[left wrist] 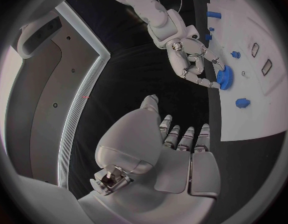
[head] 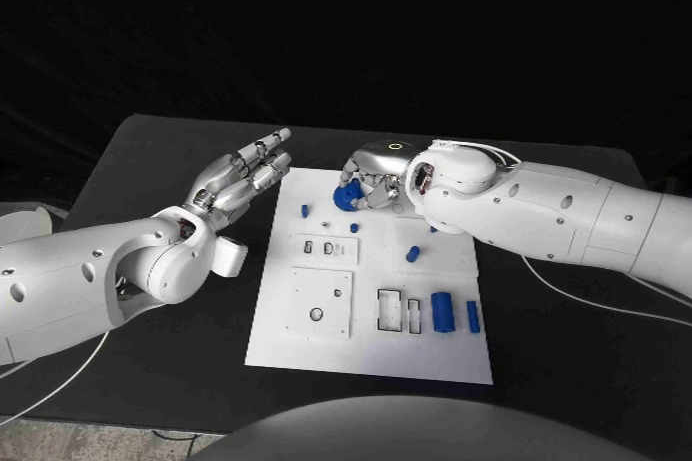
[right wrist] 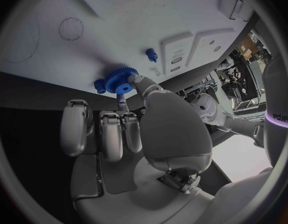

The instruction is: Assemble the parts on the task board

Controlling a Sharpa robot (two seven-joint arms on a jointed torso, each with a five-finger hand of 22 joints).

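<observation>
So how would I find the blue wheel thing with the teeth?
Look at the white task board on the black table, far edge. The right hand holds the round blue toothed gear there. The other blue parts are smaller gears, pegs and bars.

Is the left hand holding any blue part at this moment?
No, the left hand hovers open beside the board, fingers spread; the right hand holds the blue gear.

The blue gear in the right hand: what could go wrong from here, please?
1. The right hand holds the blue gear only at its fingertips, so it may slip and drop onto the task board.
2. A small blue toothed part stands close by on the board; lowering the gear could knock it.
3. The left hand hovers open beside the board's edge; the two hands could collide if either moves nearer.
</observation>
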